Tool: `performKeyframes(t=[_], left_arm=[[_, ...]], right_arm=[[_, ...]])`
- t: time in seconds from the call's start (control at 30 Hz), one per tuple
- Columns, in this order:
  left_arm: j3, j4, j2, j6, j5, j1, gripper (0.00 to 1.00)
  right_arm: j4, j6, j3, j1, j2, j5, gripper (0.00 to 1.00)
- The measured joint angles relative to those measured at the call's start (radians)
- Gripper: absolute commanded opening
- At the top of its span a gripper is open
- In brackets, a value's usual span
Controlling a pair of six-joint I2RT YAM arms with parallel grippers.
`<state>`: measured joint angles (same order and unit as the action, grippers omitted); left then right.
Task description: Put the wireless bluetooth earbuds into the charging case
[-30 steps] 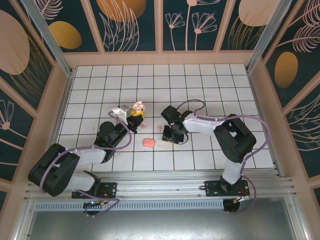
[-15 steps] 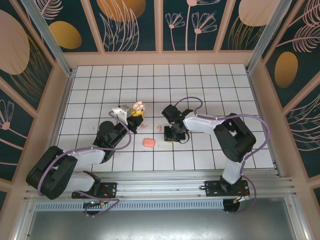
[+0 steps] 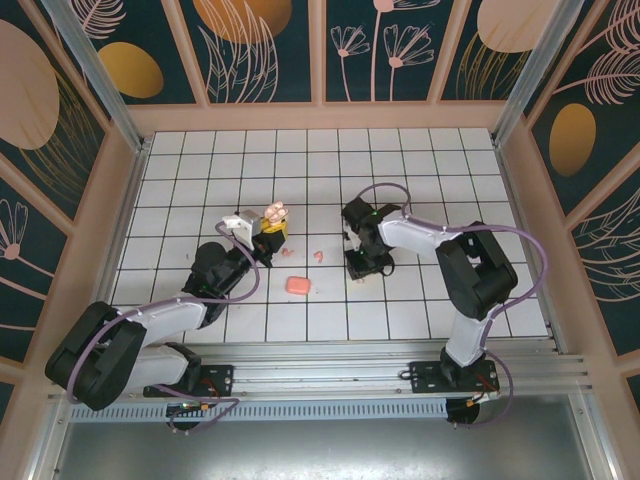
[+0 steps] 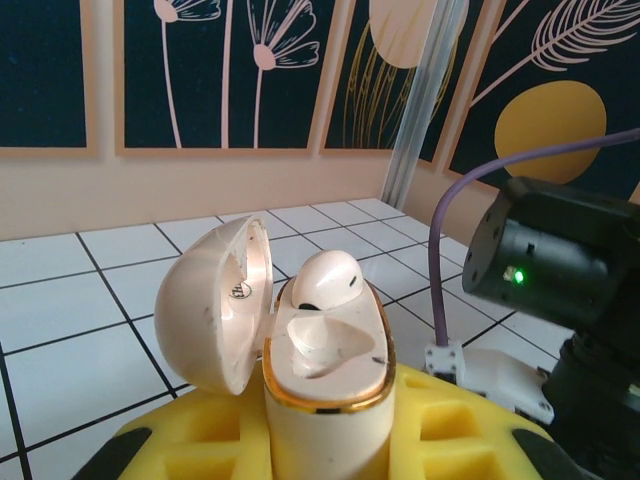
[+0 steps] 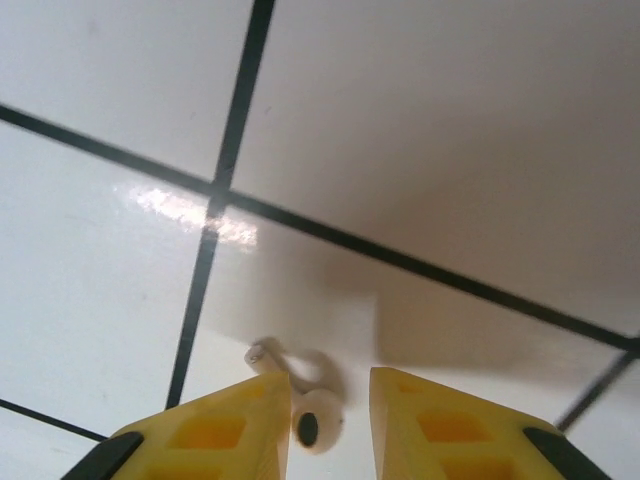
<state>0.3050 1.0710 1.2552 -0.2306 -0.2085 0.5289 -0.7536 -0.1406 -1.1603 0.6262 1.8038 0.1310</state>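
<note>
Our right gripper [image 5: 330, 400] sits low at the bottom of its wrist view, jaws parted around a whitish earbud [image 5: 316, 432] lying on the tile [image 5: 120, 300], nothing gripped yet. We should centre, then close gently across the head, not the stem. Our left gripper [image 3: 266, 233] clamps the open charging case [image 4: 325, 360], one socket free.

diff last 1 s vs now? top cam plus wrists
The right gripper slid rightward in the top view, away from the pink earbud. Its open fingers now straddle a whitish earbud lying on the tile, not yet gripped. Unchanged: the left gripper holds the open beige charging case with one bud seated, and the salmon case lies where it was.
</note>
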Motion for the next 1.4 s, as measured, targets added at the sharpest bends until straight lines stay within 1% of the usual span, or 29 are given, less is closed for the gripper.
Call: performKeyframes(t=[0.1,0.2,0.3,0.43,0.53,0.6,0.87,1.13,1.4], left_arm=[[0.000,-0.005,-0.002,0.005,0.000,0.000,0.05],[0.000,-0.010,-0.005,0.013,0.000,0.000,0.05],[0.001,-0.013,-0.006,0.017,0.000,0.000,0.05],[0.003,-0.019,-0.005,0.020,0.000,0.000,0.05],[0.005,-0.021,-0.005,0.021,-0.003,0.000,0.05],[0.008,-0.021,-0.004,0.021,-0.011,0.000,0.05],[0.017,-0.021,-0.003,0.021,-0.015,0.000,0.05],[0.017,-0.022,-0.003,0.021,-0.015,0.000,0.05],[0.019,-0.029,-0.003,0.029,-0.015,0.000,0.05]], right_arm=[[-0.006,-0.022,-0.020,-0.026,-0.017,0.008,0.38],[-0.021,-0.102,-0.020,-0.037,-0.071,0.017,0.39],[-0.024,-0.216,-0.010,-0.037,-0.142,0.032,0.39],[-0.010,-0.378,0.074,-0.029,-0.230,0.070,0.40],[0.009,-0.459,0.135,-0.015,-0.239,0.088,0.44],[0.013,-0.492,0.150,-0.013,-0.227,0.087,0.45],[0.067,-0.525,0.136,-0.014,-0.129,0.071,0.45],[0.108,-0.512,0.031,-0.011,-0.079,0.068,0.37],[0.129,-0.487,0.000,0.002,0.019,0.081,0.36]])
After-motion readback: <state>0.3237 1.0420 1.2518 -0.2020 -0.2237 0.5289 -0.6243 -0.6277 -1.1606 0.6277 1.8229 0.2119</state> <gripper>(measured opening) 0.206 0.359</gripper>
